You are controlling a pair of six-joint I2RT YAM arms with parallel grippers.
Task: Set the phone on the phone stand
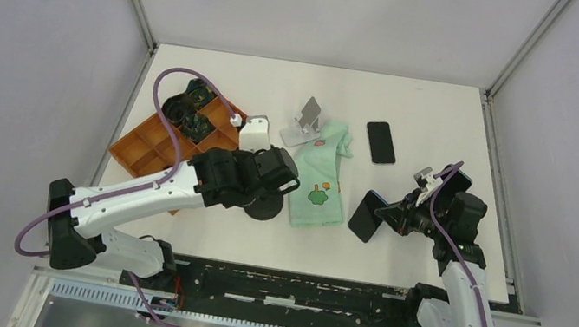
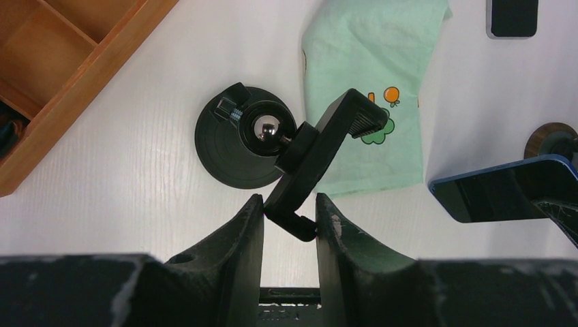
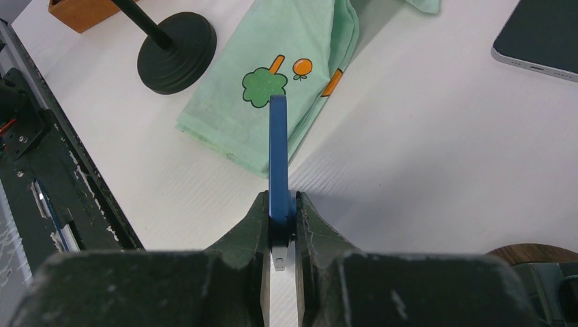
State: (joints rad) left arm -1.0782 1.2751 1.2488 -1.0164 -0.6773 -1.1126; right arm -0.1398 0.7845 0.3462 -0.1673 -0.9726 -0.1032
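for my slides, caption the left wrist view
Left claw clamps the arm of the black phone stand beside a green cloth; blue phone held at right

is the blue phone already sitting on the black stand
No, the blue phone is clamped edge-on in the right claw, apart from the black stand on the table.

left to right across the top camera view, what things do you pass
wooden tray → black stand → green cloth → blue phone
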